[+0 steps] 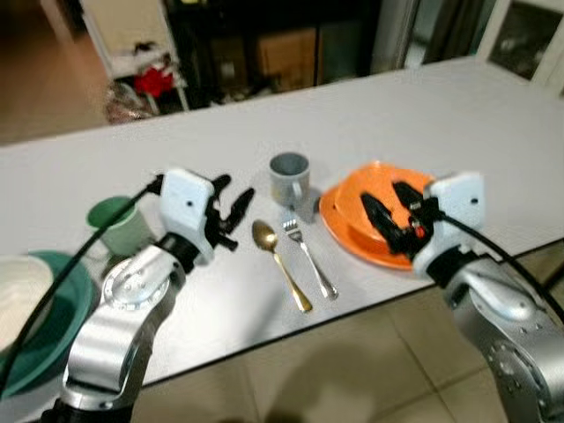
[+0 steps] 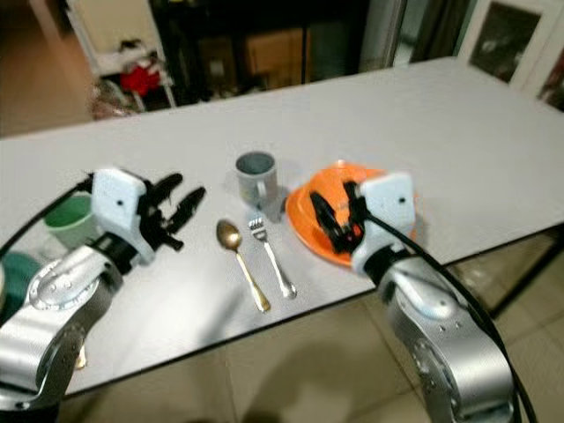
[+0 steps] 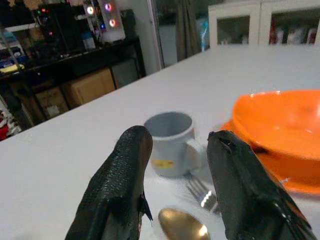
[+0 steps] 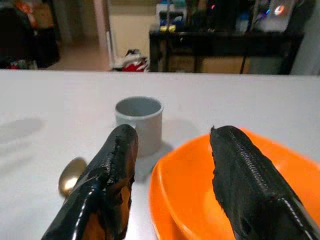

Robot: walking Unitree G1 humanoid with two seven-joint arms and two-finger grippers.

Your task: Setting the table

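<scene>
1. The left gripper [image 1: 231, 210] hangs well above the white table [image 1: 458, 123]; its two black fingers [image 3: 120, 185] are spread apart and hold nothing; it is to the left of the grey mug [image 1: 289, 178], a little nearer the robot.
2. The right gripper [image 1: 394, 217] is on the other side of the grey mug, to its right; its two black fingers [image 4: 247, 185] are also spread apart and hold nothing; they hang over the orange bowl [image 1: 388, 216].
3. The grey mug stands upright in the middle of the table; its handle points to the robot.
4. A gold spoon [image 1: 280, 262] lies flat on the table just in front of the mug, on the robot's side; its round end is near the mug and its handle points to the table edge.
5. A silver fork [image 1: 310, 257] lies beside the spoon, on its right; its prongs are just in front of the mug.
6. The orange bowl sits on an orange plate [image 1: 339, 227]; the plate is just to the right of the mug.
7. A green cup [image 1: 119, 225] stands well to the left of the mug, past the left gripper.
8. A green plate [image 1: 62, 326] with a white bowl [image 1: 18, 300] on it sits even farther left of the mug, at the table's near edge.
9. Behind the table, far past the mug, there is a dark shelf with brown boxes [image 1: 286, 57]; some red things [image 1: 154, 81] lie near it.
</scene>
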